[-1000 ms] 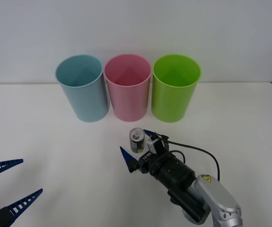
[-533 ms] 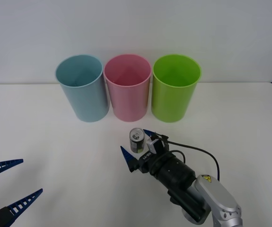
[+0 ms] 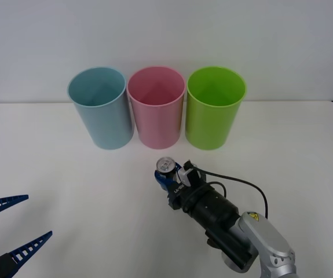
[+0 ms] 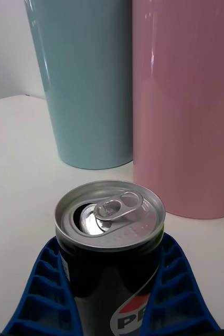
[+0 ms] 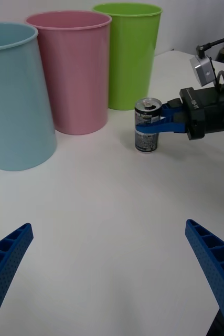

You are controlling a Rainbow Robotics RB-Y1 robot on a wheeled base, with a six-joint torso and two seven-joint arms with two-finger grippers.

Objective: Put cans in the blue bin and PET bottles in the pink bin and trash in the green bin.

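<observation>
Three tall round bins stood in a row at the far side of the white table [image 3: 50, 174]. At the near left corner the left hand [image 3: 17, 227] hung well above the table with its blue ribbed fingers spread wide, gripping nothing, well apart from everything else. Beyond it, the blue bin [image 3: 99, 107] came first in the row, then the pink bin [image 3: 156, 106] just beside it, then the green bin [image 3: 215, 107]. In front of the pink and green bins, near them but not touching, the can [image 3: 166, 170] stood upright on the table, silver pull-tab top up. The right hand [image 3: 167, 177] had its blue fingers [image 4: 46, 294] pressed against both sides of the can's dark body, gripping it, its black arm reaching in from the near right.
</observation>
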